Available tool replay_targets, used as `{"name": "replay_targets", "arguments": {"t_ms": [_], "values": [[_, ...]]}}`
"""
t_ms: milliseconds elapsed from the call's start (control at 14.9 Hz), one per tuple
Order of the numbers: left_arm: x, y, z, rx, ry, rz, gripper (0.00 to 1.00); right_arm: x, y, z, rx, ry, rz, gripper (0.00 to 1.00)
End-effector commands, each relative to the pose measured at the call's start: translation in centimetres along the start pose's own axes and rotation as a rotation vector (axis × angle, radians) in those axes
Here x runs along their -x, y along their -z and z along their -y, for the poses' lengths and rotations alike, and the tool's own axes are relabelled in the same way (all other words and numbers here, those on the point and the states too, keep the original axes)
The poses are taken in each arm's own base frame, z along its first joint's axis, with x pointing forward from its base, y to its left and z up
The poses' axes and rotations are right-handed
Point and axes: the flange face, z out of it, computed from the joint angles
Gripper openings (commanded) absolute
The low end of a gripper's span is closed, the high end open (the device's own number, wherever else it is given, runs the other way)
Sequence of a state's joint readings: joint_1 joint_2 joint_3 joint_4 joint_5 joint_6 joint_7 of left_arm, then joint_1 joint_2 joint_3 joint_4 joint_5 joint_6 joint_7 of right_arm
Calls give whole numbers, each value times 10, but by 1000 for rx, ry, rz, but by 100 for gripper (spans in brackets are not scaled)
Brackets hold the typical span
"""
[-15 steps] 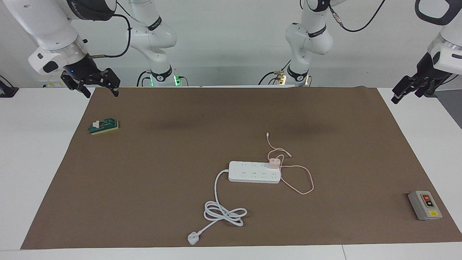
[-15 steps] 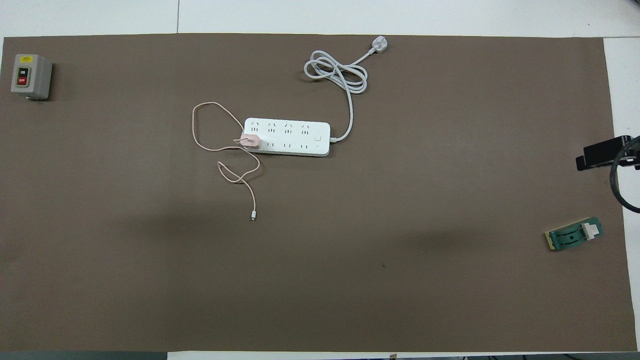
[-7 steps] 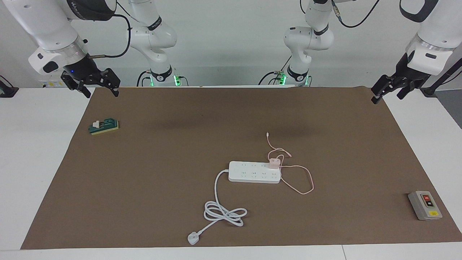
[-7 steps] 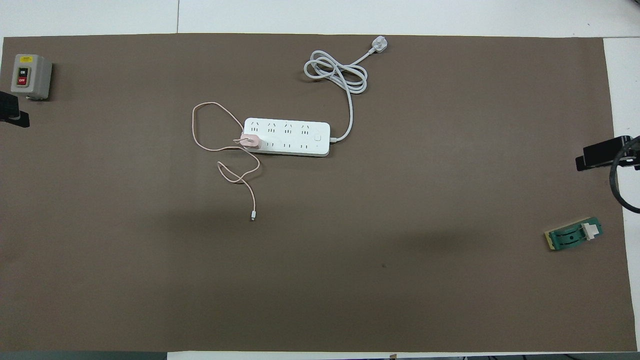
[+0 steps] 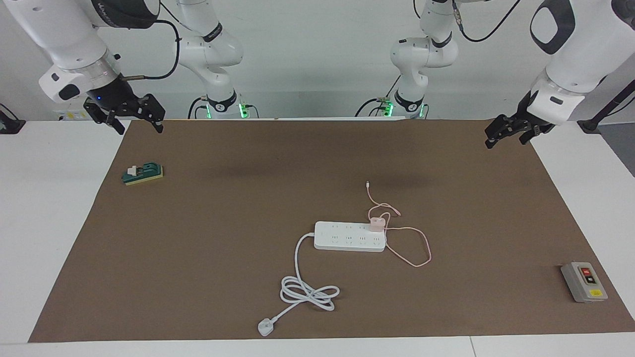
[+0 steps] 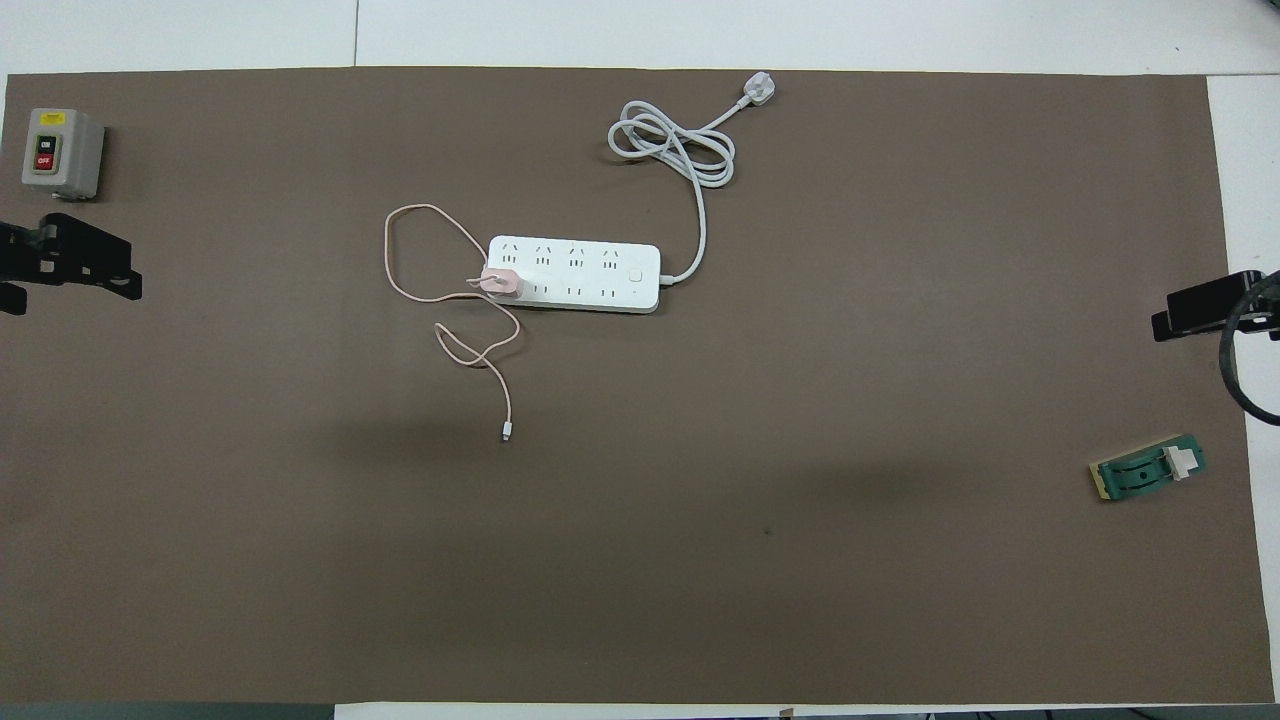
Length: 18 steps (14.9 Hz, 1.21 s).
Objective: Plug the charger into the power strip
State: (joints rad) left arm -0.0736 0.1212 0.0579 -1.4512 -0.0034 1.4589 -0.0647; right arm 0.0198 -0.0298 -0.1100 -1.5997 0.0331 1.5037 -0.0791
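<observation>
The white power strip (image 5: 347, 237) (image 6: 580, 275) lies flat near the middle of the brown mat. The pale-pink charger (image 5: 376, 224) (image 6: 498, 283) sits on the strip's end toward the left arm's end of the table; I cannot tell how deep its prongs are. Its thin pink cable (image 5: 419, 250) (image 6: 400, 255) loops on the mat beside it. My left gripper (image 5: 506, 140) (image 6: 66, 280) hangs open and empty over the mat's edge, well away from the charger. My right gripper (image 5: 140, 130) (image 6: 1195, 312) waits open and empty over the mat's edge at the right arm's end.
The strip's thick white cord (image 5: 307, 292) (image 6: 670, 145) coils on the mat, farther from the robots, and ends in a white plug (image 5: 265, 327) (image 6: 757, 92). A grey switch box (image 5: 584, 281) (image 6: 60, 152) stands near the left gripper. A green block (image 5: 143, 173) (image 6: 1150, 472) lies near the right gripper.
My left gripper has swung in from off the table's end to over the mat's edge, lower than before. The right arm, charger and strip have not moved.
</observation>
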Motion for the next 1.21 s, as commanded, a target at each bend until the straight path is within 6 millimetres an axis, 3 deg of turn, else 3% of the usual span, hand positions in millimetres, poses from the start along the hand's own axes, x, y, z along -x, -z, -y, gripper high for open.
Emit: {"name": "replay_targets", "arguments": {"t_ms": [0, 202, 404, 1144], "values": [[-2, -7, 6, -26, 10, -23, 100, 4, -2, -1, 3, -17, -2, 100], [-9, -30, 5, -22, 6, -78, 100, 4, -1, -1, 3, -15, -5, 100], [-6, -39, 3, -17, 0, -107, 100, 4, -1, -1, 4, -17, -6, 100], [-5, -19, 3, -12, 7, -128, 100, 4, -2, -1, 4, -18, -6, 100]]}}
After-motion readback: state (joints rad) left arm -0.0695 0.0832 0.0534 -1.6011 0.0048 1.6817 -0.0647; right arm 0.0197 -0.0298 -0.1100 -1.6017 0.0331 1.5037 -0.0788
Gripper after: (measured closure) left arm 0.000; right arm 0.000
